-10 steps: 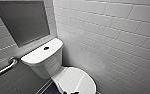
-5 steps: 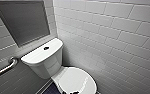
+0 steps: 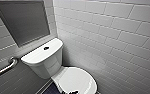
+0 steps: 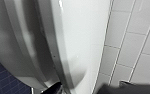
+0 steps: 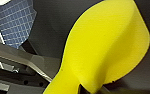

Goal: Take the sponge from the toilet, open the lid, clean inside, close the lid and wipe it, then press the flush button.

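Little has shifted over the last second: the head view frames the toilet (image 3: pixel 44 62) almost as before, with the camera still and no change in how the fixtures lie.

The toilet stands in a corner of white tiled wall (image 3: pixel 111 37), its boxy tank under a dark recessed panel (image 3: pixel 21 21). The flush button (image 3: pixel 46 48) sits on the flat tank cover. The lid (image 3: pixel 77 80) is down over the bowl. A metal grab bar (image 3: pixel 3 67) runs along the grey wall beside the tank.

The sponge (image 5: pixel 103 50) is off the toilet and in the right end effector (image 5: pixel 82 88), which is closed on it. The bright yellow foam is pinched narrow at the grip and widens into a rounded end further from the camera. Behind it lie dark blue floor tiles (image 5: pixel 14 22).

The left end effector (image 4: pixel 82 89) is close against the glossy white edge of the lid and bowl, with wall tiles just beside them and blue floor under the bowl. It is open. It is empty of the sponge.
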Motion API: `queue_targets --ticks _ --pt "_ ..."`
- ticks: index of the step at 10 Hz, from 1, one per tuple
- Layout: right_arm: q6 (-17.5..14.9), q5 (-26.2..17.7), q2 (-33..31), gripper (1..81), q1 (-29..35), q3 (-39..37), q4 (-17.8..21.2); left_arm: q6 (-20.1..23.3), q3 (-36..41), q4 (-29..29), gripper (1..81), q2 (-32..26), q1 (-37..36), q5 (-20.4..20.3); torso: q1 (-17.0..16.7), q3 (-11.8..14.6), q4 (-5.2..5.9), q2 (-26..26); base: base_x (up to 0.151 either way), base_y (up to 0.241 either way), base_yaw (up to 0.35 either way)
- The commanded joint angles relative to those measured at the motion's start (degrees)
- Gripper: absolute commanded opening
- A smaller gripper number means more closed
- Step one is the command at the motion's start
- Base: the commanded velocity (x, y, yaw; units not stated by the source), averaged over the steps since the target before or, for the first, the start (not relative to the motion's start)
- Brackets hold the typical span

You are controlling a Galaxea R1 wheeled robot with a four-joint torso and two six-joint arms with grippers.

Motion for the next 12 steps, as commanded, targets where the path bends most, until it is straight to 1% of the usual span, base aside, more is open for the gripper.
queue_targets --ticks 1,2,3,4,6,7,8,12 --pt "-0.01 -3.55 -0.69 1.0 -0.31 1.58 -0.98 0.48 5.46 1.44 81.1 -1.84 -11.08 -8.42 0.0 3.05 0.0 0.0 0.0 0.0 0.0" --pt "-0.01 -3.55 -0.69 1.0 -0.4 1.58 -0.98 0.48 6.87 1.25 81.1 -2.37 -11.35 -8.15 0.0 3.83 0.0 0.0 0.0 0.0 0.0" --pt "-0.01 -3.55 -0.6 1.0 -0.31 1.49 -0.98 0.39 8.19 0.74 81.1 -2.89 -11.61 -7.63 0.0 1.47 -0.02 0.0 0.0 0.0 0.0" --pt "-0.01 -3.55 -0.6 1.0 -0.31 1.49 -0.98 0.39 8.63 -0.32 81.1 -2.98 -11.87 -7.36 0.0 2.52 0.0 0.0 0.0 0.0 0.0" --pt "-0.01 -3.55 -0.42 1.0 -0.31 1.58 -0.98 0.3 9.34 -2.0 81.1 -3.25 -12.66 -7.45 -0.02 3.04 0.0 -0.02 0.0 0.0 0.0" --pt "-0.01 -3.55 -0.33 1.0 -0.31 1.49 -1.07 0.3 9.96 -4.46 81.1 -3.86 -13.19 -7.54 0.0 2.97 0.0 -0.02 0.0 0.0 0.0" --pt "-0.01 -3.46 -0.16 1.0 -0.22 1.49 -1.07 0.3 10.39 -5.16 81.1 -4.3 -13.8 -7.8 -0.02 2.97 0.0 -0.02 0.0 0.0 0.0" --pt "-0.01 -3.46 -0.42 1.0 -0.31 2.19 -1.07 0.48 8.11 -5.68 81.1 -4.82 -15.66 -7.89 0.0 2.97 0.0 -0.02 0.0 0.0 0.0"
